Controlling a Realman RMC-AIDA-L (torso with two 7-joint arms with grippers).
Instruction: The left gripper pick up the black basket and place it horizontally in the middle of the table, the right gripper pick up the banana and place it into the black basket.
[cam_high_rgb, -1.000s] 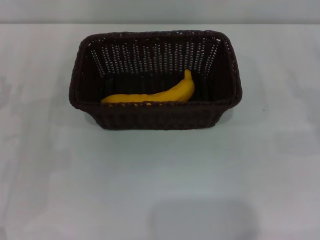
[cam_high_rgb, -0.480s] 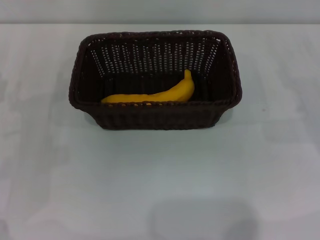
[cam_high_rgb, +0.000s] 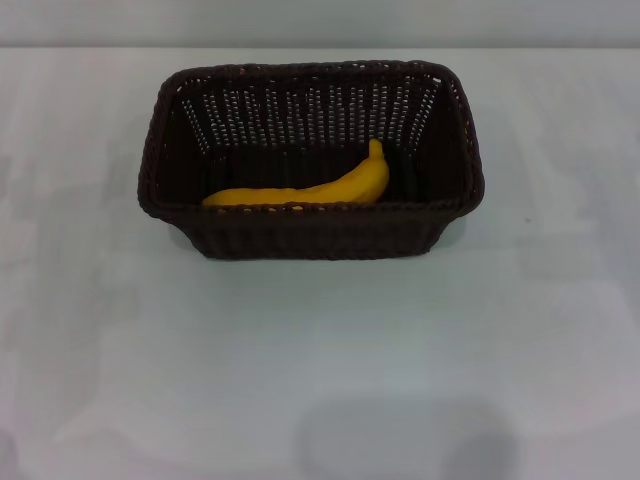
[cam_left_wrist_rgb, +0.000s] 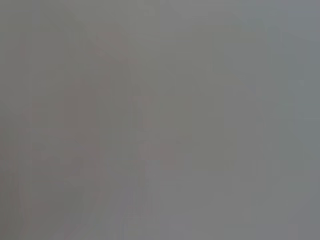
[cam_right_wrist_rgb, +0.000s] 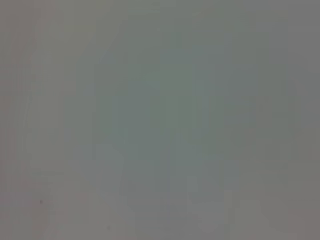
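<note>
The black basket (cam_high_rgb: 310, 235) stands with its long side across the white table (cam_high_rgb: 320, 350), in the middle and a little toward the far side. The yellow banana (cam_high_rgb: 310, 189) lies inside it along the near wall, its stem end pointing up at the right. Neither gripper shows in the head view. Both wrist views show only a plain grey surface, with no fingers, basket or banana in them.
The table's far edge (cam_high_rgb: 320, 46) runs just behind the basket, with a pale wall beyond it. A soft shadow (cam_high_rgb: 400, 440) lies on the tabletop near the front edge.
</note>
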